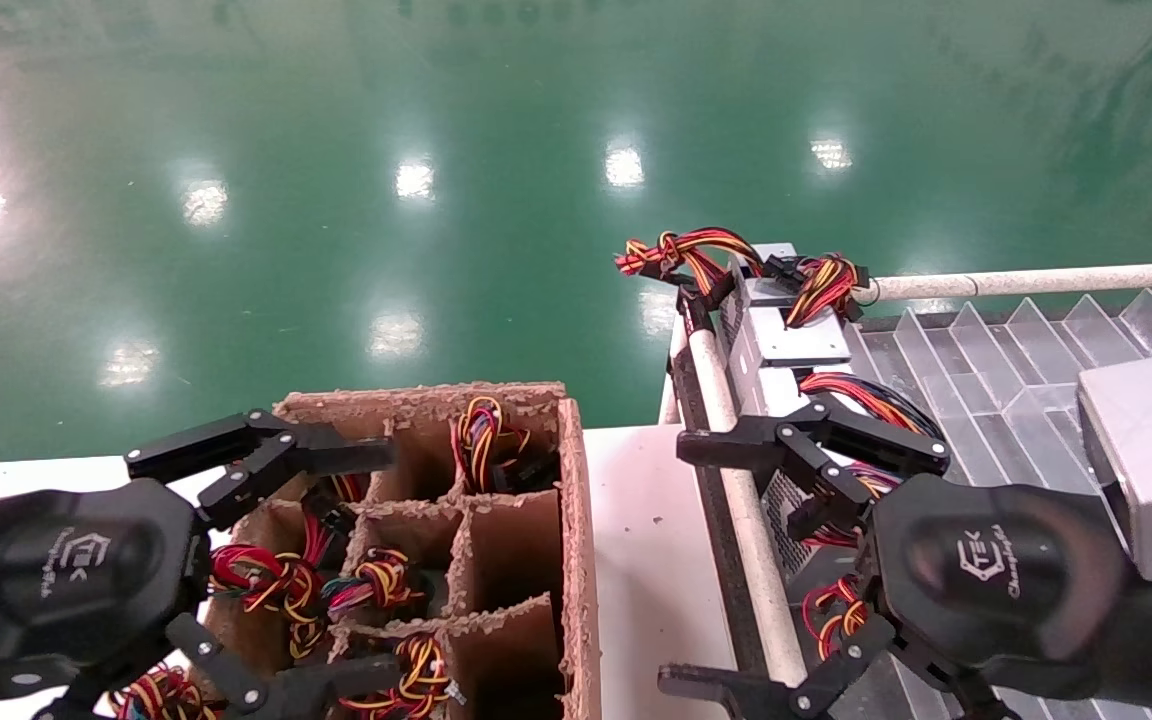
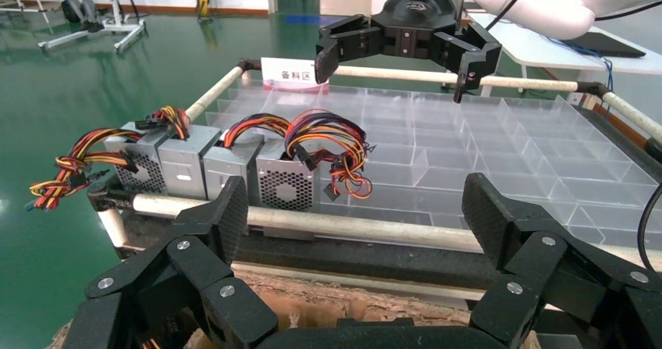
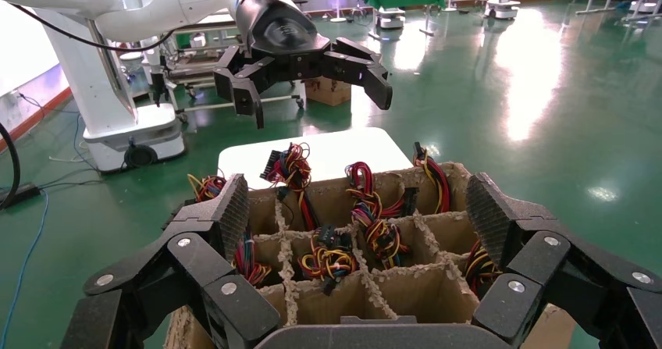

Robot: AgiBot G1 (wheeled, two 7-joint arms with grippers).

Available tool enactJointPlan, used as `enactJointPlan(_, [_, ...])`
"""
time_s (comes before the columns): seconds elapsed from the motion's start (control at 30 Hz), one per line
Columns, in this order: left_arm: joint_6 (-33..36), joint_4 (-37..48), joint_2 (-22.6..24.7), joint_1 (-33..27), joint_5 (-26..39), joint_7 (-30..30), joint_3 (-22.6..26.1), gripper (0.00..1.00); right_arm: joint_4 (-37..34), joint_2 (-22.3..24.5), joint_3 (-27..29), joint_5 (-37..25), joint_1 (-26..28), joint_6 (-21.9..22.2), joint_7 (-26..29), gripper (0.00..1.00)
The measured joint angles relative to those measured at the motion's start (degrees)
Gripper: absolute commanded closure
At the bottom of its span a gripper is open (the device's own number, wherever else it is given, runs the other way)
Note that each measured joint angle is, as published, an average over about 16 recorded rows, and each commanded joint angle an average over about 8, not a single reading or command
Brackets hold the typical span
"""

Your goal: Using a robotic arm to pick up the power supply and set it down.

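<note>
While glossy green floor gleams, white table (apparently) bears cardboard crate

Left end effector and right end effector: both spread wide, empty.

Head camera looks steeply down; wrist cameras face each other across the cardboard box.

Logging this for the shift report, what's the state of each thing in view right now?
Left gripper: open, empty, over the box.
Right gripper: open, empty, at the tray's edge.
Box: open-topped, cells partly filled.
Tray: mostly unfilled.
Power supplies: upright in tray, wires bundled.
</note>
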Motion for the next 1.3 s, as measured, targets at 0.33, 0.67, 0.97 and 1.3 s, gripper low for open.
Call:
enactJointPlan(0.33, [0.0, 0.0, 0.0, 0.0, 0.0, 0.0, 0.0, 0.0, 0.0, 0.0, 0.0, 0.0, 0.0, 0.0, 0.0, 0.0])
enactJointPlan(0.67, [0.0, 0.0, 0.0, 0.0, 0.0, 0.0, 0.0, 0.25, 0.0, 0.0, 0.0, 0.0, 0.0, 0.0, 0.0, 0.0])
enactJointPlan(0.97, [0.0, 0.0, 0.0, 0.0, 0.0, 0.0, 0.0, 1.0, -0.28, -0.1, -0.14, -0.33, 0.02, 0.0, -0.15, 0.0])
enactJointPlan(1.3, [0.01, 0.01, 0.0, -0.01, 0.0, 0.0, 0.0, 1.0, -4.89, -3.18, -2.19, -3.49, 2.25, -0.23, -1.24, 0.0])
